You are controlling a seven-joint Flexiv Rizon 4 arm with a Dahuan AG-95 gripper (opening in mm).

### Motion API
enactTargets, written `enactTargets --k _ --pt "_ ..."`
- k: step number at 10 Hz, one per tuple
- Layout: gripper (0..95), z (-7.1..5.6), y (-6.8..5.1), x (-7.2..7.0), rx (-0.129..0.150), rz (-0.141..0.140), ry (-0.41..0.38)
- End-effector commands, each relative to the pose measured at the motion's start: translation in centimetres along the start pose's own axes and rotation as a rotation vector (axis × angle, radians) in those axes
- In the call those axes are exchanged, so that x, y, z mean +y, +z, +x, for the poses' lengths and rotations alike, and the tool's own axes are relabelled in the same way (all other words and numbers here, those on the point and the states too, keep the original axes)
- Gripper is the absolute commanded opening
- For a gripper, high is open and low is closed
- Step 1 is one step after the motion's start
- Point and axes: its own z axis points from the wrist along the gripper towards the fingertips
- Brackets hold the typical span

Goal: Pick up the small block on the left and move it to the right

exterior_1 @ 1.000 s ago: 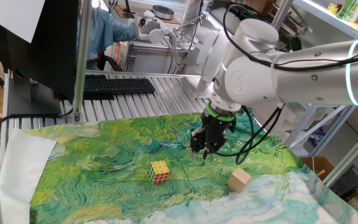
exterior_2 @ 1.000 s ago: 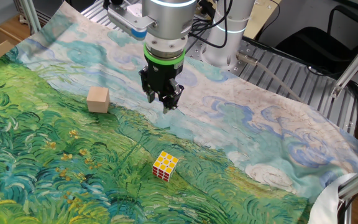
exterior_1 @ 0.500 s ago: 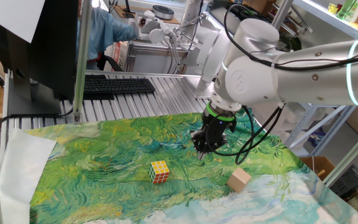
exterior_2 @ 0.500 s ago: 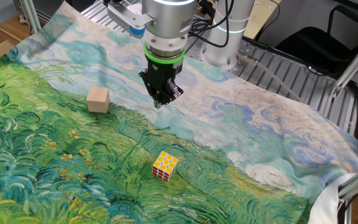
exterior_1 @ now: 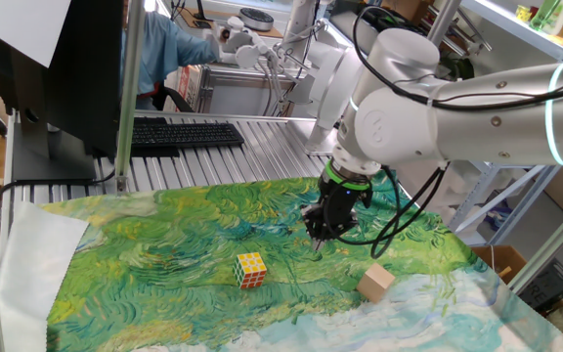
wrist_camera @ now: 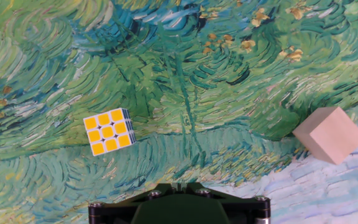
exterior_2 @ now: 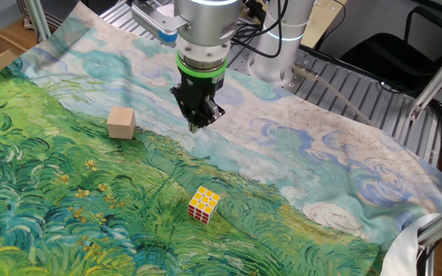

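Hand view: closed, empty gripper (exterior_2: 196, 123) — seemingly between puzzle cube (wrist_camera: 109, 130) and small block (wrist_camera: 329, 134).

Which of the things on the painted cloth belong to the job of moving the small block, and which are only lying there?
Belongs to the job:
- plain light-tan wooden cube
- robot's black two-finger hand, shut, holding nothing

Just lying about:
- yellow-and-white puzzle cube
- black keyboard behind the cloth
- green and blue painted cloth, which only covers the table
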Motion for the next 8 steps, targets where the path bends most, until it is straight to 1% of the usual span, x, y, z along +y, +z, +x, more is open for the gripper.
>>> enactTargets --k 1,3,8 --pt "0.0 -0.11 0.24 -0.41 -0.001 -0.001 -0.009" --pt "0.0 -0.2 0.34 -0.69 0.0 -0.003 -0.009" --pt "0.0 -0.25 0.34 -0.72 -0.001 -0.001 0.001"
